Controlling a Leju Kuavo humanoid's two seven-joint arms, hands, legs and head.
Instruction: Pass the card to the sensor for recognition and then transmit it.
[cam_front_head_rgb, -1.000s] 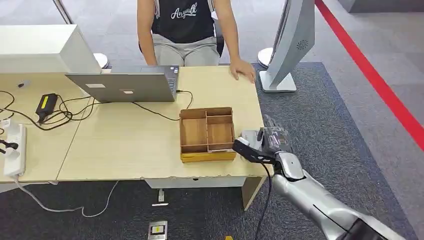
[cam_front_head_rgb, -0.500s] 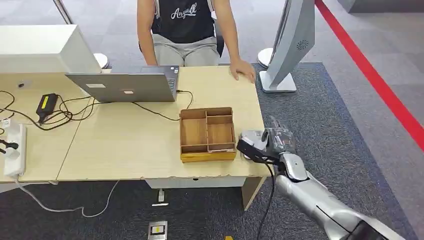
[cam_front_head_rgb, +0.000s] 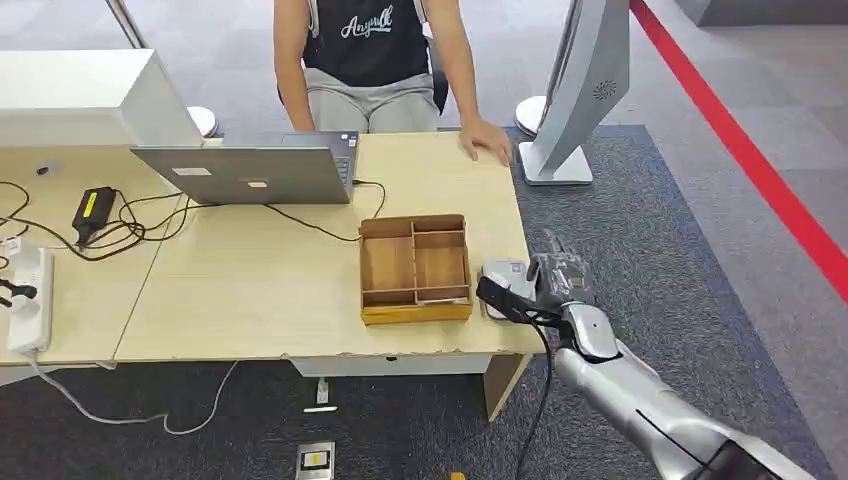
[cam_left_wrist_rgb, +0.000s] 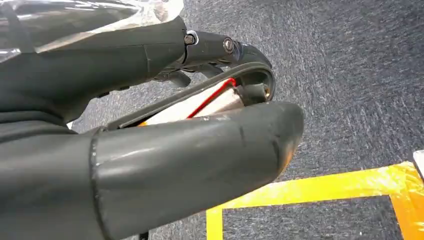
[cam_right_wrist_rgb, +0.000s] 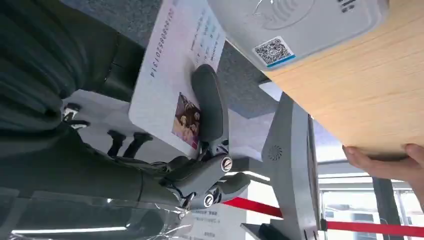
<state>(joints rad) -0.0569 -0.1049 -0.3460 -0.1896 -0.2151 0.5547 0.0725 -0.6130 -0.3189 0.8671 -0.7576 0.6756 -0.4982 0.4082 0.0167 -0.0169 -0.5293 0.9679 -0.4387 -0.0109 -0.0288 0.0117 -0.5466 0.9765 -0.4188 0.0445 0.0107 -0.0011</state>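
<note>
My right hand (cam_front_head_rgb: 556, 286) hovers at the table's right edge, just right of the white card sensor (cam_front_head_rgb: 501, 274). It holds the card (cam_right_wrist_rgb: 170, 75), a pale ID card with a small photo and printed lines, with a dark finger (cam_right_wrist_rgb: 210, 105) pressed across its face. In the right wrist view the card lies close beside the sensor (cam_right_wrist_rgb: 300, 25), which bears a QR sticker. My left hand (cam_left_wrist_rgb: 165, 150) hangs over grey carpet, its fingers lightly bent, with nothing gripped.
A wooden divided tray (cam_front_head_rgb: 415, 313) sits left of the sensor on the table (cam_front_head_rgb: 250, 290). Behind it are a laptop (cam_front_head_rgb: 250, 172) and cables. A person (cam_front_head_rgb: 370, 50) rests a hand (cam_front_head_rgb: 487, 140) on the far edge. A grey kiosk stand (cam_front_head_rgb: 585, 90) is at the right.
My right hand with the card has drifted a little to the right and slightly nearer me, staying beside the sensor. The person and table items have not moved.
</note>
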